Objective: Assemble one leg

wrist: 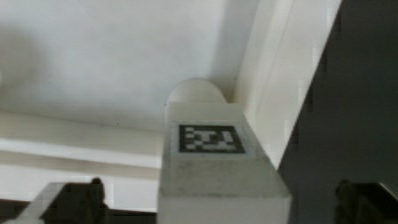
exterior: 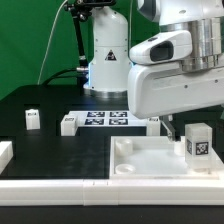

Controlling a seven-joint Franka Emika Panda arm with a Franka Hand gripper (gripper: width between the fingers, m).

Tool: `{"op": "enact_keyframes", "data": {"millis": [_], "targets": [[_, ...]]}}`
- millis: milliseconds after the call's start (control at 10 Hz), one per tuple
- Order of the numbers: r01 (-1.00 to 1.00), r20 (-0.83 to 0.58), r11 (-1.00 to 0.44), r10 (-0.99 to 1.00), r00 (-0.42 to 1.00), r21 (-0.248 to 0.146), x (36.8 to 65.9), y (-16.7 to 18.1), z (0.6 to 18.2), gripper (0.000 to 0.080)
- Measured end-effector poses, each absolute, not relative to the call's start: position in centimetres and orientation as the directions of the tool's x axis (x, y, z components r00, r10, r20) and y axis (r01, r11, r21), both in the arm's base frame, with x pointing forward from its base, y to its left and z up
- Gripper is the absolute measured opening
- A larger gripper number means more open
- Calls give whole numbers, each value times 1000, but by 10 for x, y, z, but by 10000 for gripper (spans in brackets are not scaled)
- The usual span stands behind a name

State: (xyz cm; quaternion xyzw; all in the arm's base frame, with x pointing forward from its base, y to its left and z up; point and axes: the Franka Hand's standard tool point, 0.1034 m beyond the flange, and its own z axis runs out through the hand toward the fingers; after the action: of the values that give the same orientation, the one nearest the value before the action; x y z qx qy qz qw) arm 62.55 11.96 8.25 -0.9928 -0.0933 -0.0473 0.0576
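A leg (exterior: 197, 141), a small white block with a black-and-white tag, stands upright on the near right corner of the large white square panel (exterior: 150, 165). My gripper (exterior: 195, 126) hangs just over it. In the wrist view the leg (wrist: 217, 140) stands between my two dark fingertips (wrist: 71, 202), with a gap on each side, so the gripper (wrist: 217, 205) is open and touches nothing. The panel's white surface (wrist: 89, 70) lies behind the leg.
Three more small white legs stand on the black table: one at the exterior view's left (exterior: 32, 118), one (exterior: 69, 123) and one (exterior: 152, 122) beside the marker board (exterior: 105, 118). A white part (exterior: 5, 152) lies at the left edge. The arm's base (exterior: 105, 50) stands behind.
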Motion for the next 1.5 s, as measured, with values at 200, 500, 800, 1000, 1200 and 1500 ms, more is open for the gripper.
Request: {"op": "enact_keyframes", "data": {"millis": [200, 500, 800, 1000, 1200, 1500], "targets": [[151, 100, -982, 141, 985, -109, 625, 119, 82, 649], [156, 101, -982, 145, 984, -107, 627, 116, 82, 649], [156, 101, -982, 145, 984, -107, 627, 116, 82, 290], [156, 101, -982, 145, 984, -107, 627, 116, 82, 291], [131, 98, -985, 121, 988, -110, 627, 116, 82, 291], [-23, 80, -992, -34, 996, -126, 627, 116, 82, 291]]}}
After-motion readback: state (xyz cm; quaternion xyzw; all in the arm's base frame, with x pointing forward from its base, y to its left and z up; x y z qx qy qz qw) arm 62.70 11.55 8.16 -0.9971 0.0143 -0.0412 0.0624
